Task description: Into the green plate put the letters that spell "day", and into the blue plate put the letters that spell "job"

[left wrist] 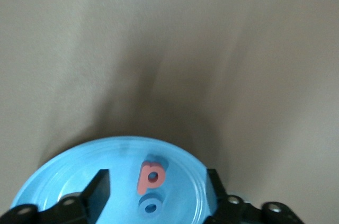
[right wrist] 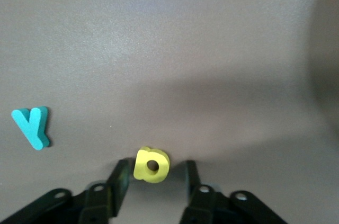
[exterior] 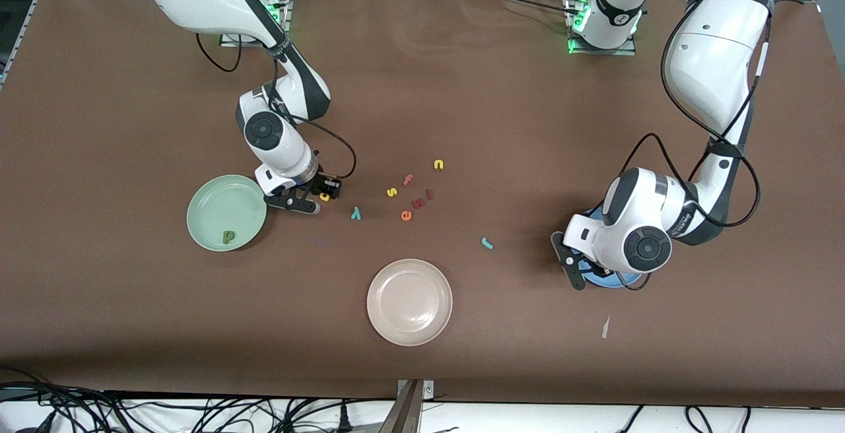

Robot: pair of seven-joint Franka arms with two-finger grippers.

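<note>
I have the right gripper (right wrist: pixel 153 177) low on the counter (exterior: pixel 462 90) beside the green plate (exterior: pixel 211 222), and the yellow "a" (right wrist: pixel 151 164) sits squarely between its jaws, which are parted and not yet touching it. The teal "y" (right wrist: pixel 32 127) lies just aside; "d" (exterior: pixel 228 236) is plated. The left gripper (left wrist: pixel 158 188) hangs released over the blue plate (left wrist: pixel 69 166), "b" (left wrist: pixel 149 177) and "o" (left wrist: pixel 151 205) lying there.

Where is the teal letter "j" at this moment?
In the front view, the teal "j" lies on the bare table, between the beige plate and the blue plate, in neither.
</note>
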